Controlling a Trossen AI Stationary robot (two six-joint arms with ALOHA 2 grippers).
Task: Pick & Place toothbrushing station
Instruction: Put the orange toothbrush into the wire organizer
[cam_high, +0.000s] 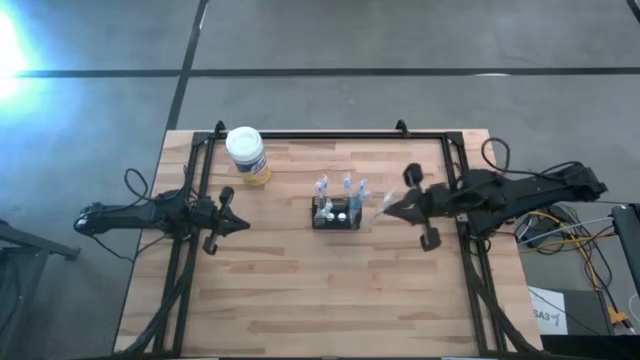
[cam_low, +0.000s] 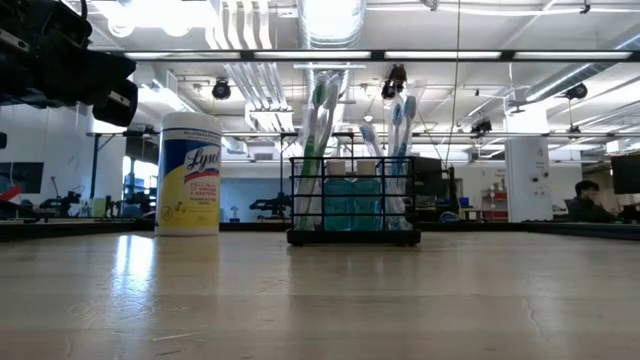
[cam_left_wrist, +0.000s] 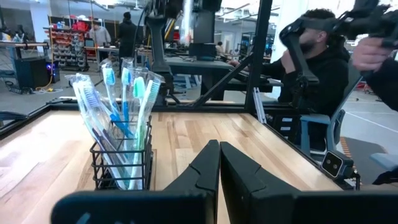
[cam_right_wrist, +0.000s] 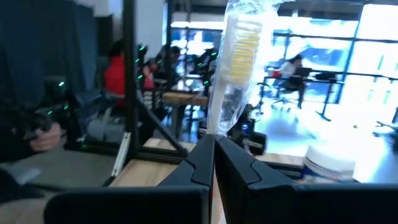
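Pale butcher-block planks of the wooden bench (cam_low: 330, 300) fill the foreground of our low view, smooth and faintly glossy. On them stands the toothbrushing station (cam_low: 354, 200), a small black rectangular holder of thin wire bars, open-sided, with a solid base. It sits near the middle of the bench, between our two arms. From it rise several slim plastic toothbrushes in clear crinkled wrappers (cam_left_wrist: 121, 112), with teal, blue and white handles fanning outward. Teal blocks show through its bars, but we cannot tell what they are.

Well apart from it, toward the far left corner in the high view, stands a round yellow-labelled canister of wipes with a white lid (cam_high: 246, 155), a smooth upright plastic cylinder.

Our left end effector (cam_high: 240, 224) rests over the bench on the station's left, its two dark wedge-shaped fingers (cam_left_wrist: 202, 171) pressed together with nothing between them, pointing at the station from some way off.

Our right end effector (cam_high: 390, 209) hangs just beside the station's right side. Its matte black fingers are clamped on a single toothbrush with yellow and white bristles in a clear glossy wrapper (cam_right_wrist: 239, 56), which stands up from the fingertips.

A black tubular metal frame (cam_high: 330, 134) edges the bench. Beyond it, a person in dark clothes (cam_left_wrist: 320, 74) sits in the room.
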